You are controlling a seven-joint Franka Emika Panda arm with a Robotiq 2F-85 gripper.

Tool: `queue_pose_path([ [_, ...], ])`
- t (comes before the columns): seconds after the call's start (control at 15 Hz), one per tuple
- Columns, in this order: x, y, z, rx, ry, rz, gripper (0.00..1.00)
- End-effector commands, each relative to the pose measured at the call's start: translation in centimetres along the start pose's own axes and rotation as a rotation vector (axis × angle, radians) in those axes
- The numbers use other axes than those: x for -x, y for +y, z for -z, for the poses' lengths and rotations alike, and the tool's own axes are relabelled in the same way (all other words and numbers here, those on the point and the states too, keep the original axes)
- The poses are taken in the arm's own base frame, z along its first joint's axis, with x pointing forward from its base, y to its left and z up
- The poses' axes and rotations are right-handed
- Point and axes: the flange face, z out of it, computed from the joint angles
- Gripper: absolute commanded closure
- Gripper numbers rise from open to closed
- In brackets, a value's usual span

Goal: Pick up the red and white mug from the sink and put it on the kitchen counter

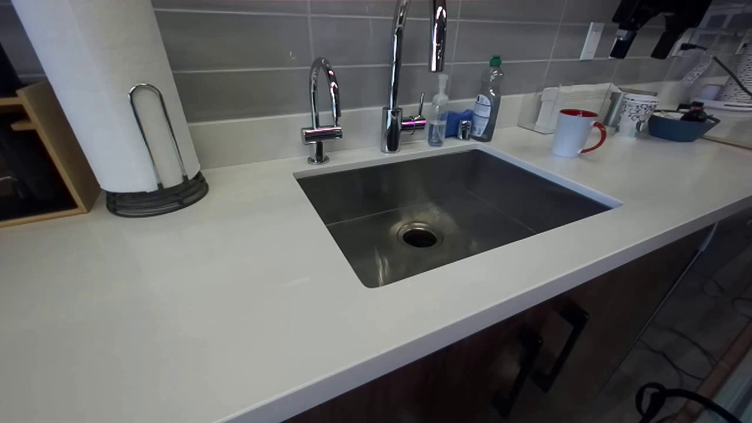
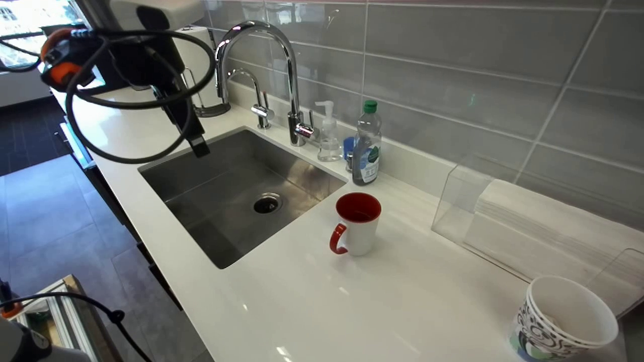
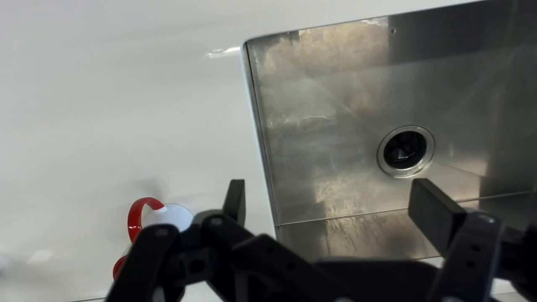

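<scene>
The white mug with red inside and red handle stands upright on the kitchen counter, beside the sink. It shows in both exterior views and partly behind a finger in the wrist view. The steel sink holds nothing that I can see. The white counter surrounds it. My gripper is open and empty in the wrist view, its fingers wide apart above the sink edge. It is raised and apart from the mug in both exterior views.
A tall chrome faucet and a smaller one stand behind the sink. A soap pump and green-capped bottle stand near the mug. A napkin holder, paper cups and a paper towel roll are also on the counter.
</scene>
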Motion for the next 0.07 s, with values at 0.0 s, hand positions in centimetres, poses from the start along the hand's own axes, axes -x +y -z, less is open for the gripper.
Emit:
queue_pose_path([
  [0.0, 0.0, 0.02, 0.01, 0.0, -0.002, 0.0, 0.0],
])
